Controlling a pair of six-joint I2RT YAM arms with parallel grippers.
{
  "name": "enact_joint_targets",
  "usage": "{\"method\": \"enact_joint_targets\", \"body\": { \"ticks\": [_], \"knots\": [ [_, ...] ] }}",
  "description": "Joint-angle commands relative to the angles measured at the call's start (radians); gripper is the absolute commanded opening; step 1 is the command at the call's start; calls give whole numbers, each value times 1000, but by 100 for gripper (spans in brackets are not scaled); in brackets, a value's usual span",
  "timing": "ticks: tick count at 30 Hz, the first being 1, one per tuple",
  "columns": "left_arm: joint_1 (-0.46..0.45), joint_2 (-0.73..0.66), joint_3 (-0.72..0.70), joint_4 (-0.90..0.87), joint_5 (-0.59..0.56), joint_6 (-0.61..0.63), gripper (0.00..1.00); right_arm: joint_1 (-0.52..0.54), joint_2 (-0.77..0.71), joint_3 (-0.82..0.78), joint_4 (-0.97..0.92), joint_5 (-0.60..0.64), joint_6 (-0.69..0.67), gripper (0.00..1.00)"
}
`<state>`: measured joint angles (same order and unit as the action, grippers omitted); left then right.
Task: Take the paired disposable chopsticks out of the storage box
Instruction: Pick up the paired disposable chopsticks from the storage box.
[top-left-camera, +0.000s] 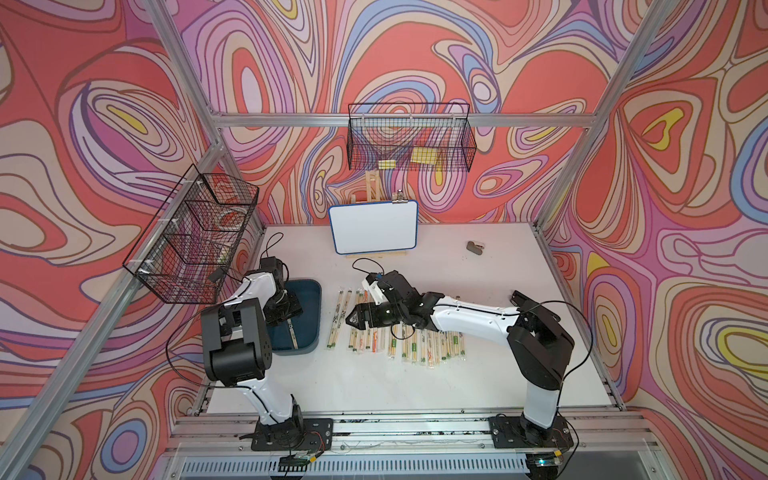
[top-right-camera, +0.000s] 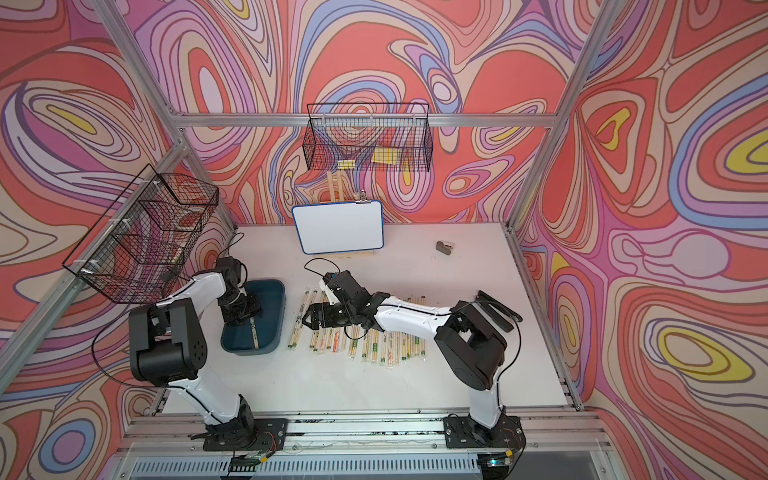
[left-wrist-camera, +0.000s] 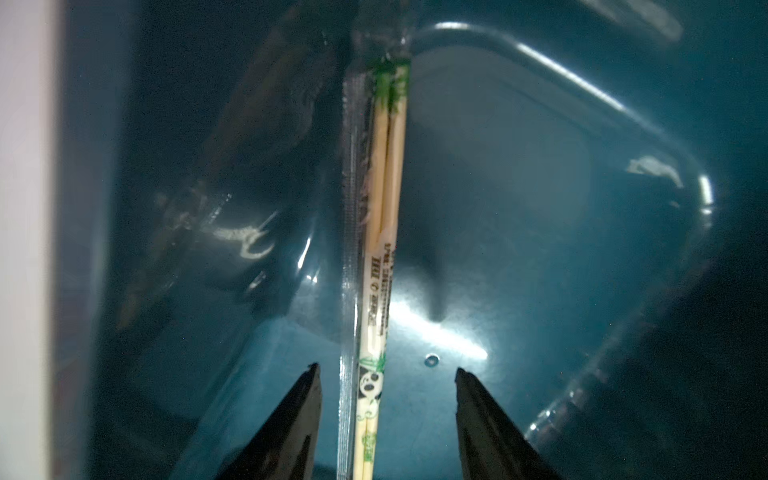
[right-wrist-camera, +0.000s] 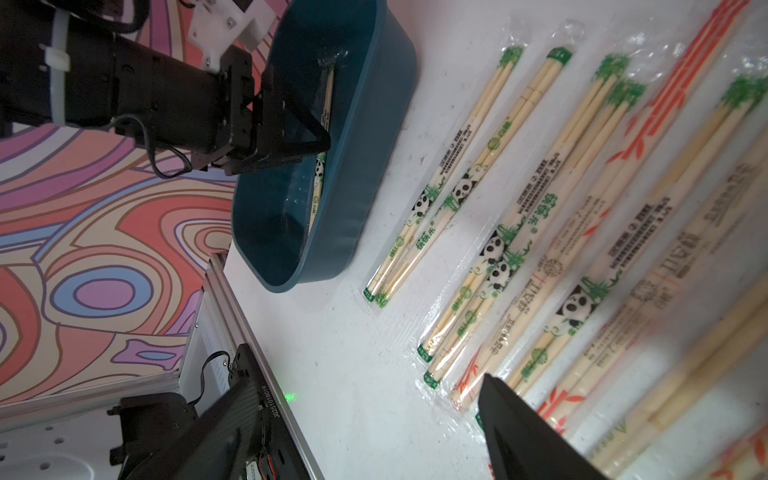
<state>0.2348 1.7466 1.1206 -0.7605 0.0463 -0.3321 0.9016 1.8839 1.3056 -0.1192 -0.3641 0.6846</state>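
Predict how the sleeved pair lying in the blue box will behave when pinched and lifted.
Probably stiff: the pair lies straight, two bamboo sticks side by side. Likely light, being so thin. Its glossy sleeve may slip or crinkle in the left gripper.

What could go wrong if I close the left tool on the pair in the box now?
1. The pair lies off-centre between the open jaws of the left tool, so closing may nudge it aside or pinch only its clear sleeve.
2. It spans most of the storage box; a tilted lift could catch the wall and drag the box.
3. The right tool hangs over the laid-out row, crowding the drop spot.
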Motion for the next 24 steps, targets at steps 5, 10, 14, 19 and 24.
{"method": "enact_joint_targets", "body": {
  "ticks": [5, 10, 14, 19, 24],
  "knots": [
    [27, 54, -32, 35, 22, 18, 42, -7, 13, 14, -6, 14, -14, 89],
    [31, 86, -31, 32, 9, 24, 25, -7, 9, 11, -8, 20, -14, 89],
    [31, 91, -28, 29, 9, 25, 13, -6, 9, 9, -8, 22, -13, 89],
    [31, 84, -25, 22, 7, 30, 2, -6, 6, 8, -6, 22, -15, 89],
    [31, 56, -18, 9, 11, 31, 0, -7, 4, 5, -2, 20, -15, 89]
  ]
}}
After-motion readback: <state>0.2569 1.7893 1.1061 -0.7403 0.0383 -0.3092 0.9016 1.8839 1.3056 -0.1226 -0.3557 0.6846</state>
